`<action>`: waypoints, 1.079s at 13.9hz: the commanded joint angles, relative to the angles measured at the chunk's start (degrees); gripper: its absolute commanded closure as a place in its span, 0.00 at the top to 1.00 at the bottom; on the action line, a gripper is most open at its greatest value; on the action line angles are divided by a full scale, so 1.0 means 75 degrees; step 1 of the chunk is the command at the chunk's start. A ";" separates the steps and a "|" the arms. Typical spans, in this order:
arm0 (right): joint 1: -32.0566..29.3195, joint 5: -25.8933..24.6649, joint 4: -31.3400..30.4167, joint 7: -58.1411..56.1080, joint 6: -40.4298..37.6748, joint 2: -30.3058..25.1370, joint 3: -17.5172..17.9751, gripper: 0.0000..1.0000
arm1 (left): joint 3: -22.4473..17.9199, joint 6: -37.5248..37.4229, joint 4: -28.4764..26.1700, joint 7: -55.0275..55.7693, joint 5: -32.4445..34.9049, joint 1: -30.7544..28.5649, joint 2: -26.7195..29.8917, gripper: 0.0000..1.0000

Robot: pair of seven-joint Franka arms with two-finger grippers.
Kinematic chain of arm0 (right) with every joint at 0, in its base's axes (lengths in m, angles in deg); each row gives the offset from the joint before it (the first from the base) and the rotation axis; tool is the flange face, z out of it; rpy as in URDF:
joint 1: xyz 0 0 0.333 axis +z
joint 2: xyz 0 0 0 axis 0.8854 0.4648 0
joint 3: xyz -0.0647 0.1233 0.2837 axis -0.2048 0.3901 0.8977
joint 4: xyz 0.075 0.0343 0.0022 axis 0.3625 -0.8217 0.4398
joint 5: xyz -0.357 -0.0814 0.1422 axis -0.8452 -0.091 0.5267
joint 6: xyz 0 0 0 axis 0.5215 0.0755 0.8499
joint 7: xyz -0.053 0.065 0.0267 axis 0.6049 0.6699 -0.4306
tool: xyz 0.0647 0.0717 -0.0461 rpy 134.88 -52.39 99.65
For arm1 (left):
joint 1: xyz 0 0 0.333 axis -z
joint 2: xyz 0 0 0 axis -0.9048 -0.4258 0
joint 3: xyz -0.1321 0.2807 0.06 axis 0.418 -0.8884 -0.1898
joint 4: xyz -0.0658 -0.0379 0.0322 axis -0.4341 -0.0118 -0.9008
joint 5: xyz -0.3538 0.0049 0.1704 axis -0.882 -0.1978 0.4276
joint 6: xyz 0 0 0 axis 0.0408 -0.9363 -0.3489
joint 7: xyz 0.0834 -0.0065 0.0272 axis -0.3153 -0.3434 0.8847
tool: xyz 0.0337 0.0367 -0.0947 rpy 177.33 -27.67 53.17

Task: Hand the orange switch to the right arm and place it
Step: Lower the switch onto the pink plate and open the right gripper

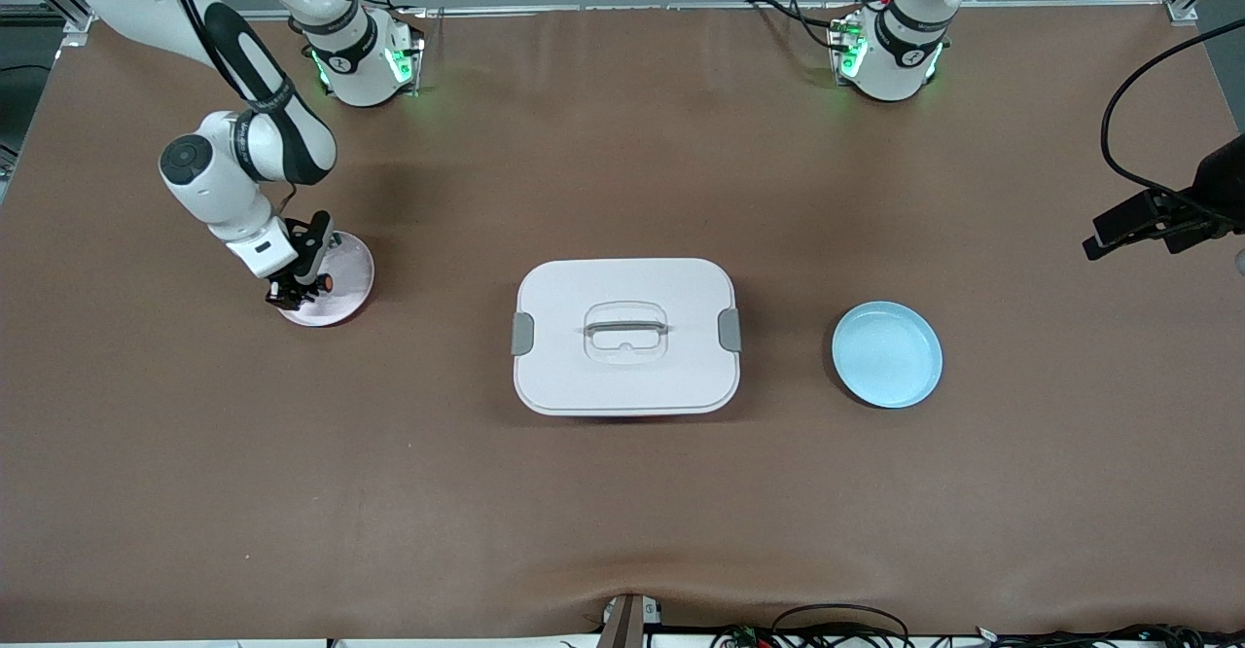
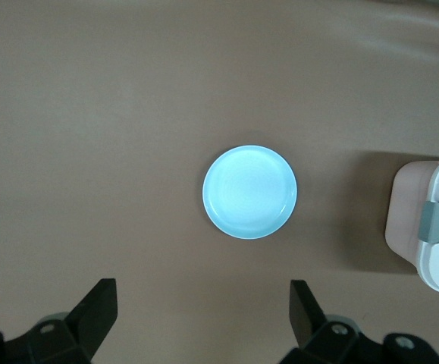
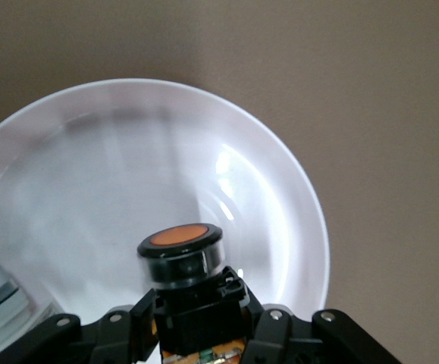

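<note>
Right gripper clamps one orange switch – black body, orange cap – over the pink plate; left gripper, fingers apart, waits above the blue plate, near the centre of its view – two plates, one box.

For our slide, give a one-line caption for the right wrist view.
Right hand shut on the orange switch over the white plate.

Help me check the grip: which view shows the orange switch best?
The right wrist view: the orange switch sits low in it, clamped in the right gripper over the white plate. The front view gives only an orange speck; the left wrist view misses it.
</note>
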 commanded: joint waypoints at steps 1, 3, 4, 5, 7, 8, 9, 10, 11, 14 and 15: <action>-0.0162 -0.0064 -0.0017 0.0157 0.0305 0.0273 0.0108 0.00 | 0.0038 -0.0177 0.0240 0.0037 0.0206 -0.0030 -0.0073 1.00; -0.0127 -0.0064 0.0006 0.0683 0.0269 0.0273 0.0131 0.99 | 0.0038 -0.0177 0.0240 0.0037 0.0206 -0.0019 -0.0073 1.00; -0.0126 -0.0064 0.0030 0.0720 0.0269 0.0273 0.0143 1.00 | 0.0038 -0.0177 0.0240 0.0037 0.0218 -0.0018 -0.0085 1.00; -0.0126 -0.0064 0.0053 0.0743 0.0257 0.0250 0.0167 1.00 | 0.0038 -0.0166 0.0240 0.0037 0.0207 -0.0018 -0.0085 1.00; -0.0126 -0.0052 0.0181 0.0755 -0.0162 0.0110 0.0190 1.00 | 0.0038 -0.0154 0.0240 0.0037 0.0218 -0.0042 -0.0155 1.00; -0.0126 -0.0029 0.0310 0.0779 -0.0664 -0.0089 0.0202 1.00 | 0.0038 -0.0142 0.0240 0.0037 0.0218 -0.0042 -0.0178 1.00; -0.0115 -0.0017 0.0543 0.0779 -0.1399 -0.0369 0.0214 1.00 | 0.0038 -0.0142 0.0240 0.0037 0.0218 -0.0019 -0.0190 1.00; -0.0115 -0.0005 0.0940 0.0790 -0.2405 -0.0650 0.0214 1.00 | 0.0026 -0.0142 0.0240 0.0037 0.0230 0.0016 -0.0190 1.00; -0.0092 -0.0005 0.1397 0.0860 -0.3412 -0.0873 0.0214 1.00 | -0.0032 -0.0142 0.0229 0.0037 0.0311 0.0110 -0.0202 1.00; 0.0177 -0.0017 0.3130 0.1421 -0.6227 -0.1063 0.0202 1.00 | -0.0335 -0.0142 0.0228 0.0049 0.0417 0.0507 -0.0272 1.00; 0.0317 -0.0029 0.3576 0.1690 -0.6792 -0.1075 0.0202 1.00 | -0.0615 -0.0142 0.0229 0.0049 0.0417 0.0822 -0.0284 1.00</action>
